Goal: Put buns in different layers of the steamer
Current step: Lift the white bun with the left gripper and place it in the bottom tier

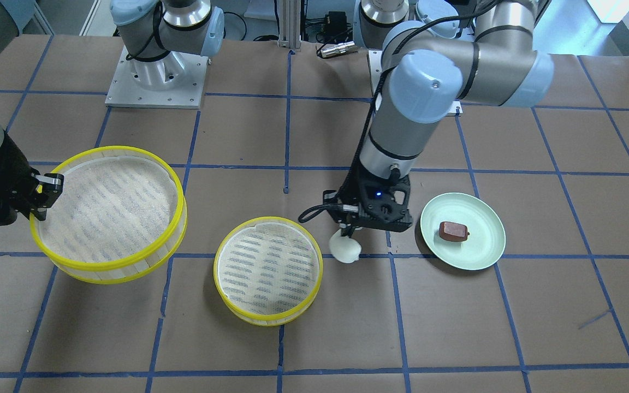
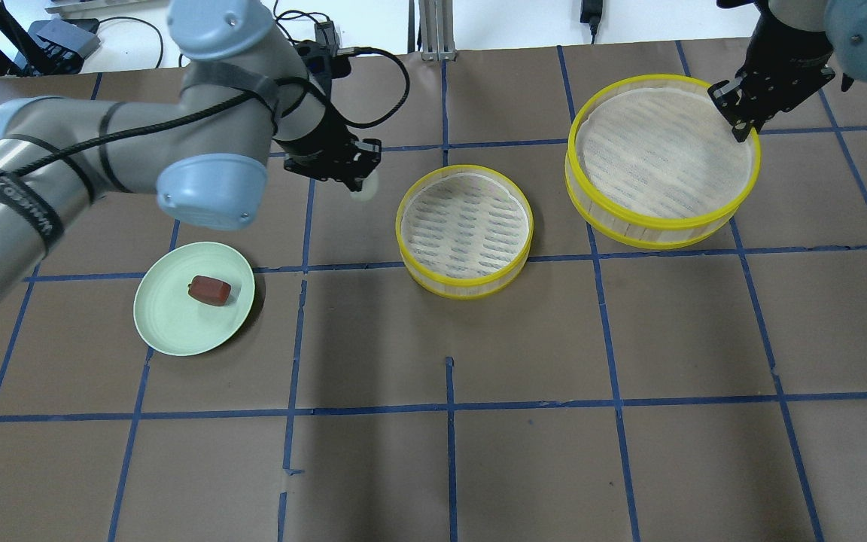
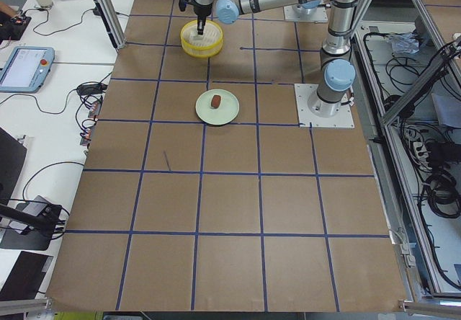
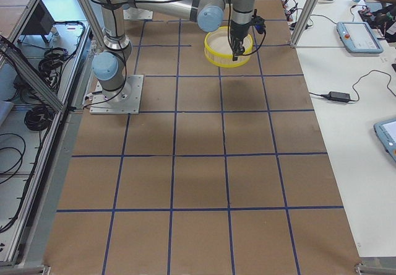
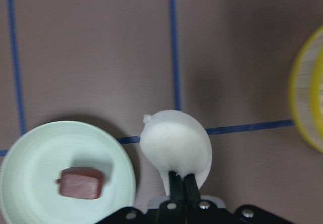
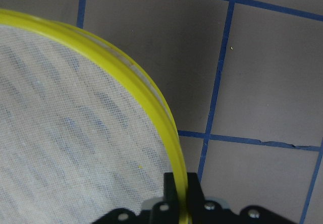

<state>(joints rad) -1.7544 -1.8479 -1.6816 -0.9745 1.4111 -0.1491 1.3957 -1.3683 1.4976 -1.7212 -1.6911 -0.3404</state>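
Observation:
My left gripper (image 1: 347, 232) is shut on the white round bun (image 1: 345, 250) and holds it above the table between the plate and the smaller steamer tray (image 1: 268, 278); the bun also shows in the left wrist view (image 5: 175, 147) and the overhead view (image 2: 363, 193). The dark reddish-brown bun (image 1: 452, 231) lies on the pale green plate (image 1: 484, 251). My right gripper (image 2: 740, 124) is shut on the yellow rim of the larger steamer tray (image 2: 663, 162) and holds it tilted above the table. Both tray floors are bare.
The table is brown paper with a blue tape grid. The two arm bases (image 1: 156, 71) stand at the robot's edge. Cables and a power brick lie beyond the table edge.

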